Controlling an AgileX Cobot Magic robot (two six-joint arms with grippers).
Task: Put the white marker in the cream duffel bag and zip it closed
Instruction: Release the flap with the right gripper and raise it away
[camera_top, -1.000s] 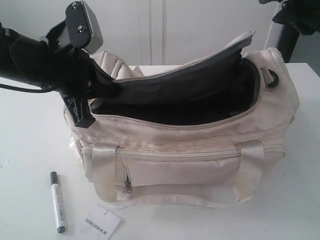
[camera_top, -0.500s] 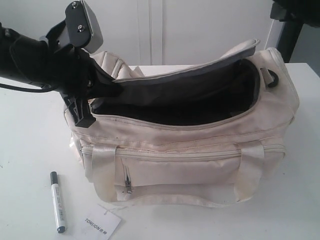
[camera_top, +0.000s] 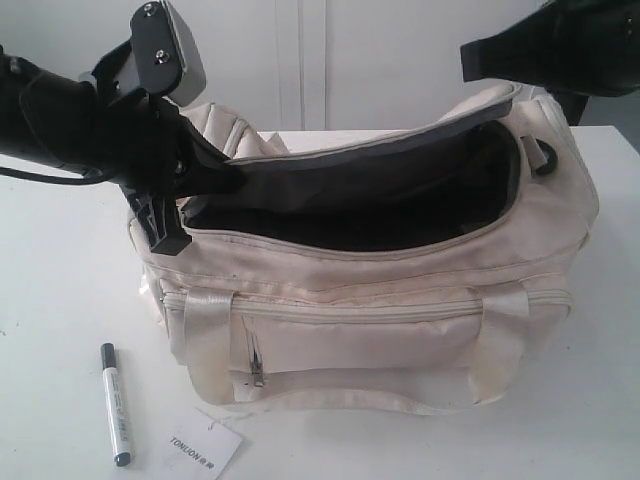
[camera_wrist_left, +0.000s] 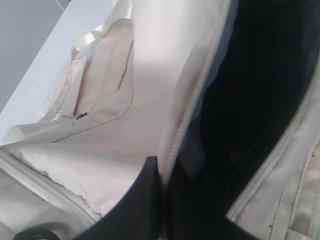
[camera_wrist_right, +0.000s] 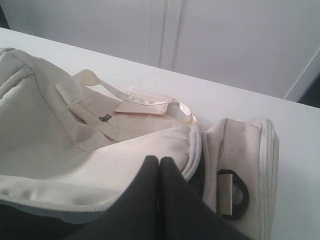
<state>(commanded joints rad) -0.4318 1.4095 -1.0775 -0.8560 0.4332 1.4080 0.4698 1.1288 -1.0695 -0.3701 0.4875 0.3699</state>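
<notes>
**Bag mouth held open, marker waiting on the bench**

I have the left pincer (camera_wrist_left: 159, 172) clamped on the zipper edge of the top flap (camera_top: 350, 165), at the left end of the cream duffel bag (camera_top: 400, 330). It lifts the flap so the dark interior gapes. That is the reason for the hold: a soft bag like this would likely slump shut without it.

The right pincer (camera_wrist_right: 159, 162) hovers at the other end, near the black D-ring (camera_wrist_right: 232, 192), with its jaws pressed fully together. I see no fabric between them, so I judge it empty. Its tips sit right at the flap's rim, though, and I cannot be sure.

The white marker (camera_top: 115, 404) lies flat on the bench (camera_top: 60, 300) in front of the bag's left corner. It is just beside the paper tag (camera_top: 203, 452) and apart from both arms and the bag.

My read is that the right arm must open, reach across and fetch the marker, with the left holding the mouth wide. Zipping comes last.
</notes>
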